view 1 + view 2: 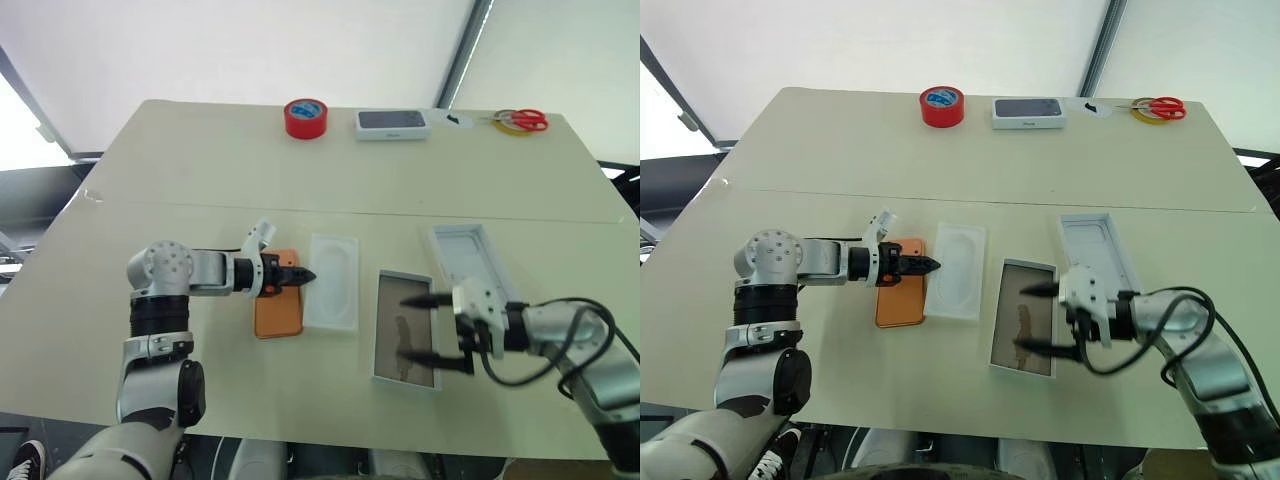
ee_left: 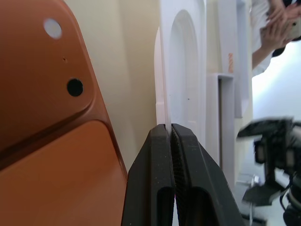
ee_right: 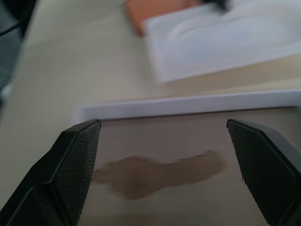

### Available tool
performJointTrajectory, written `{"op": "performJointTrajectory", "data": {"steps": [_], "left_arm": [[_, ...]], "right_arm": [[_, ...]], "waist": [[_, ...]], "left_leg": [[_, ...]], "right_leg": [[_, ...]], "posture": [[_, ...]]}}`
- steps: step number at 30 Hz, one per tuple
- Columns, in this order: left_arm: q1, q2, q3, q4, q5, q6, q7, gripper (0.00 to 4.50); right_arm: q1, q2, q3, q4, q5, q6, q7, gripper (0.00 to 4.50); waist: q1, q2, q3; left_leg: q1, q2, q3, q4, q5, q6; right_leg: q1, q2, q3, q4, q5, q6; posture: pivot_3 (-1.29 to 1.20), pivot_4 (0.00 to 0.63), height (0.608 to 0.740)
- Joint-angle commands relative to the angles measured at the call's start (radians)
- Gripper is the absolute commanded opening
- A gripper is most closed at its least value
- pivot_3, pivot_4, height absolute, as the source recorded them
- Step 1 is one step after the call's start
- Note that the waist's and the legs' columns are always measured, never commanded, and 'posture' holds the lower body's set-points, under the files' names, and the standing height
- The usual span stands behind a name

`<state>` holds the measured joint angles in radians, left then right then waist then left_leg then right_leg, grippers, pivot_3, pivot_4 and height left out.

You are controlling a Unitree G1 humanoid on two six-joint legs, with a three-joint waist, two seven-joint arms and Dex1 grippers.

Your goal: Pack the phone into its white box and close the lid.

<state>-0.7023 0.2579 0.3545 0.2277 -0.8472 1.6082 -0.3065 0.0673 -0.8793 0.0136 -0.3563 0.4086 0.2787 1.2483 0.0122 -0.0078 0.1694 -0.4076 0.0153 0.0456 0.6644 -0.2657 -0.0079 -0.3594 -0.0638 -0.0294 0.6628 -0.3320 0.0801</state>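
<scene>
Orange phone (image 1: 277, 308), one white box (image 1: 406, 329), one lid (image 1: 475, 259)

Bright, even daylight washes the counter (image 1: 200, 170), shadows faint; both wrist views blur in the distance, sharp only near.

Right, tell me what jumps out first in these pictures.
The orange phone lies face down near the table's front edge, and the left gripper is shut on the edge of the white insert just to the phone's right. Further right, the right gripper hangs open over the white box with its brown floor, and the lid lies beyond it.
</scene>
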Motion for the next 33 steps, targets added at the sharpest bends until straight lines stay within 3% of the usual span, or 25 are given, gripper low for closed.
{"op": "performJointTrajectory", "data": {"steps": [1,6,9,16,23,30,33], "left_arm": [[0.022,-0.017,0.053,-0.081,-0.026,0.000,0.036,0.10],[0.067,-0.040,0.042,-0.188,-0.001,-0.085,0.035,0.10],[0.093,-0.035,-0.001,-0.263,0.002,-0.121,0.021,0.00],[0.043,-0.084,0.104,-0.226,-0.047,-0.106,0.042,0.00],[-0.041,-0.104,0.189,-0.152,-0.096,-0.007,0.040,0.00],[-0.045,-0.155,0.150,-0.144,-0.061,-0.049,0.056,0.00],[-0.040,-0.171,0.106,-0.136,-0.036,-0.080,0.052,0.00]], "right_arm": [[0.034,-0.041,0.027,-0.053,-0.053,-0.051,0.018,4.50],[0.050,-0.044,0.083,-0.012,-0.144,-0.123,0.001,4.50],[0.003,-0.012,0.109,0.047,-0.192,-0.171,-0.031,3.69],[-0.116,0.052,0.132,0.119,-0.198,-0.180,-0.056,0.08],[-0.301,0.152,0.179,0.291,-0.264,-0.220,-0.103,0.08],[-0.357,0.178,0.191,0.314,-0.234,-0.184,-0.064,0.08],[-0.355,0.177,0.155,0.278,-0.185,-0.139,-0.060,0.92]], "waist": [[-0.002,0.000,0.000],[0.000,-0.002,0.001],[0.000,-0.004,0.001],[0.001,-0.005,0.002],[-0.002,-0.006,0.002],[0.001,-0.006,0.002],[0.000,-0.006,0.002]], "left_leg": [[0.000,0.000,0.000,0.000,0.000,0.000],[0.000,0.000,0.000,0.000,0.000,0.000],[0.000,0.000,0.000,0.000,0.000,-0.001],[0.000,0.000,0.000,0.000,0.001,-0.001],[0.000,0.000,0.000,0.000,0.001,-0.001],[-0.001,0.000,0.000,0.000,0.001,-0.001],[0.000,0.000,0.000,0.000,0.001,-0.001]], "right_leg": [[0.000,0.000,0.000,0.000,0.000,0.000],[0.000,0.000,0.000,0.000,0.000,0.000],[0.000,0.000,0.000,0.000,0.000,0.000],[0.000,0.000,0.000,0.000,0.000,0.000],[0.000,0.001,-0.001,0.000,0.000,0.000],[-0.001,0.000,-0.001,0.000,0.000,0.000],[-0.001,0.000,-0.001,0.000,0.000,0.000]], "posture": [[0.00,0.150,0.740],[0.00,0.150,0.740],[0.00,0.150,0.740],[0.00,0.150,0.740],[0.00,0.150,0.740],[0.00,0.150,0.740],[0.00,0.150,0.740]]}}
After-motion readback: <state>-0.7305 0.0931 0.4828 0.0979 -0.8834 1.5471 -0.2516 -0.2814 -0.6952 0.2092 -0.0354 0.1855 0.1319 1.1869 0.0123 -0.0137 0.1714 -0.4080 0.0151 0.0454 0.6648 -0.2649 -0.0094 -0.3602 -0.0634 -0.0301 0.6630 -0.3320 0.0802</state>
